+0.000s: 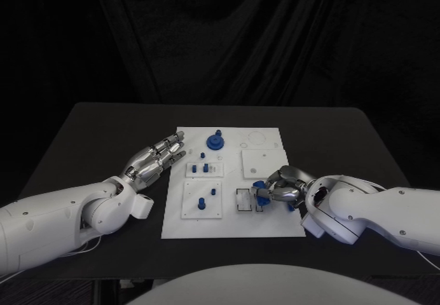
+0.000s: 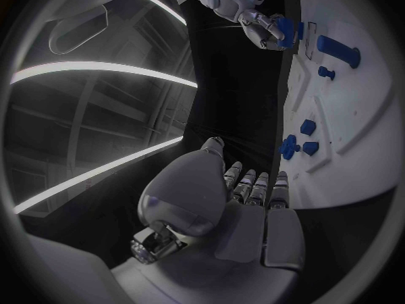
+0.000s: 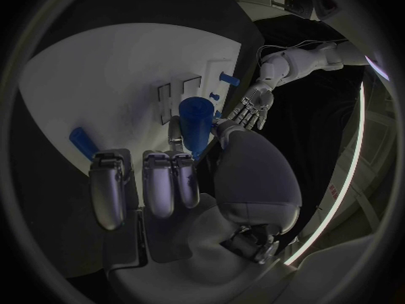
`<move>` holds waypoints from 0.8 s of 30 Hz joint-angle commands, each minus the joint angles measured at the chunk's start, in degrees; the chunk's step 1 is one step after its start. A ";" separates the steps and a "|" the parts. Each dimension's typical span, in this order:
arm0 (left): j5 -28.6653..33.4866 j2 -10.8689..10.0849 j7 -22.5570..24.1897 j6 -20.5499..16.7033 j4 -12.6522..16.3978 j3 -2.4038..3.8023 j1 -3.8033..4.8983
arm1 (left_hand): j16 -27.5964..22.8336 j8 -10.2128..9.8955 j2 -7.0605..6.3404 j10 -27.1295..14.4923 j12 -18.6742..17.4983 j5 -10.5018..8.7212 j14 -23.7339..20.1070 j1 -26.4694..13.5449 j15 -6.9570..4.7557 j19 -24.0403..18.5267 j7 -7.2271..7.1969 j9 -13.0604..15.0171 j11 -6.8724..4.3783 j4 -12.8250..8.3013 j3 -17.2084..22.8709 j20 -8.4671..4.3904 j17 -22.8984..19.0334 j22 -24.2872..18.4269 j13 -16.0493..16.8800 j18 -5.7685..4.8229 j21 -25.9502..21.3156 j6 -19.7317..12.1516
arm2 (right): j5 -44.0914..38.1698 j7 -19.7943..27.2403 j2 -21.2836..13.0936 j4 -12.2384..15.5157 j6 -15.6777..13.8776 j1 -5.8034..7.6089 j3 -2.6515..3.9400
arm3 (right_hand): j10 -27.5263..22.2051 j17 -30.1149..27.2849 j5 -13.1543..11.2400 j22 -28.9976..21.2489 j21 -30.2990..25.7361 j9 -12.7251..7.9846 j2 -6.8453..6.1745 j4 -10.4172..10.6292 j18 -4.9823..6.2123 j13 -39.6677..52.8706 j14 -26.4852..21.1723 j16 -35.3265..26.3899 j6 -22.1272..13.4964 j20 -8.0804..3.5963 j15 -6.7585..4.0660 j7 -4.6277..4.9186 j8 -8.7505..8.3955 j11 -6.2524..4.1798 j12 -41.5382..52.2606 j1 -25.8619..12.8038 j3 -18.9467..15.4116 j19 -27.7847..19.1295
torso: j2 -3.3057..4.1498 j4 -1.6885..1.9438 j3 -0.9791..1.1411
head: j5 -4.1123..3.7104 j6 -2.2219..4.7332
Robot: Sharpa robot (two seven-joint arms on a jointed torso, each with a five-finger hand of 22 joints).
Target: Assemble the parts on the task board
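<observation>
Left robot hand [image 1: 156, 159] hovers open, fingers apart, over bare tabletop [image 1: 101, 140] beside the task board [image 1: 266, 229]'s left edge; right robot hand [image 1: 282, 187] grips a blue part [image 1: 261, 188] at the board's lower right.

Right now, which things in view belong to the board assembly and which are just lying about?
Job:
- task board
- blue part held by right hand
- blue gear-like part at the board's far edge
- blue pegs standing in the board's near-left block
- left hand, open, hovering beside the board

Lying about:
- black table; nothing loose on it that I can see
</observation>
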 commanded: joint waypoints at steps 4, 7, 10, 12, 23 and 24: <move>0.21 -0.18 0.66 0.89 0.10 0.05 -0.10 | -0.21 0.27 -0.10 0.12 0.39 0.31 -0.02 0.51 0.57 0.10 0.20 0.06 0.35 -0.03 0.26 0.48 -0.07 0.10 0.07 0.11 -0.05 -0.11 | 1.33 -0.24 1.35 -1.01 1.09 -0.16 0.00 | 6.18 15.09 -2.90 15.08 0.19 -0.08 1.25 -2.34 -0.44 15.09 6.06 0.17 -0.77 0.36 0.55 0.14 -0.52 0.30 0.15 0.03 2.80 6.05 | 0.04 -0.06 -0.04 | 0.51 -0.01; 0.21 -0.07 0.63 1.05 0.06 0.05 -0.10 | -0.21 0.27 -0.10 0.12 0.39 0.31 -0.02 0.51 0.57 0.10 0.20 0.06 0.35 -0.03 0.26 0.48 -0.07 0.10 0.07 0.11 -0.05 -0.11 | 0.65 -1.04 2.21 -1.64 1.59 -0.31 0.00 | 6.18 15.09 -5.66 15.08 0.19 -0.11 1.27 -1.49 -0.44 15.09 6.06 0.17 -0.96 0.53 0.73 0.35 -0.70 0.51 0.15 -0.74 2.01 6.05 | 0.06 -0.07 -0.04 | 0.60 -0.01; 0.21 0.04 0.60 1.19 -0.02 0.05 -0.11 | -0.21 0.28 -0.15 0.13 0.42 0.31 -0.02 0.54 0.60 0.10 0.19 0.07 0.37 -0.09 0.25 0.52 -0.07 0.10 0.07 0.12 -0.04 -0.08 | 0.10 -1.51 2.96 -2.17 1.96 -0.52 0.00 | 6.18 15.09 -7.26 15.08 0.19 -0.16 1.23 -0.65 -0.44 15.09 6.06 0.17 -0.92 0.66 0.86 0.51 -0.81 0.66 0.15 -1.68 1.10 6.05 | 0.07 -0.14 0.06 | 0.76 -0.01; 0.21 0.08 0.57 1.25 -0.08 0.05 -0.11 | -0.21 0.28 -0.15 0.13 0.42 0.31 -0.02 0.54 0.60 0.10 0.19 0.07 0.37 -0.09 0.25 0.52 -0.07 0.10 0.07 0.12 -0.04 -0.08 | -0.14 -1.64 3.38 -2.41 2.11 -0.72 0.01 | 6.18 15.09 -7.61 14.96 -0.08 -0.20 1.09 -0.37 -0.35 15.09 6.06 0.17 -0.94 0.74 0.94 0.62 -0.90 0.75 0.15 -2.31 0.36 5.85 | 0.07 -0.16 0.08 | 0.86 -0.01; 0.21 0.21 0.54 1.48 -0.34 0.05 -0.18 | -0.21 0.29 -0.17 0.12 0.38 0.31 -0.02 0.55 0.62 0.11 0.22 0.08 0.37 -0.13 0.26 0.56 -0.07 0.10 0.06 0.13 -0.04 -0.03 | -0.45 -1.73 4.21 -2.90 2.60 -1.09 0.01 | 6.18 15.09 -11.83 14.74 -0.55 -0.41 2.06 -0.25 -0.19 15.09 6.06 0.17 -1.09 1.00 1.15 0.80 -1.33 0.95 0.15 -3.85 -2.41 5.50 | 0.05 -0.07 0.09 | 0.98 -0.01; 0.21 0.21 0.54 1.48 -0.36 0.05 -0.19 | -0.21 0.29 -0.17 0.12 0.38 0.31 -0.02 0.55 0.62 0.11 0.22 0.08 0.37 -0.13 0.26 0.56 -0.07 0.10 0.06 0.13 -0.04 -0.03 | -0.46 -1.76 4.22 -2.92 2.67 -1.10 0.01 | 6.18 15.09 -12.38 14.72 -0.60 -0.45 2.19 -0.20 -0.18 15.09 6.06 0.17 -1.20 1.02 1.18 0.85 -1.43 0.99 0.15 -4.13 -2.83 5.47 | 0.04 -0.08 0.09 | 1.02 -0.01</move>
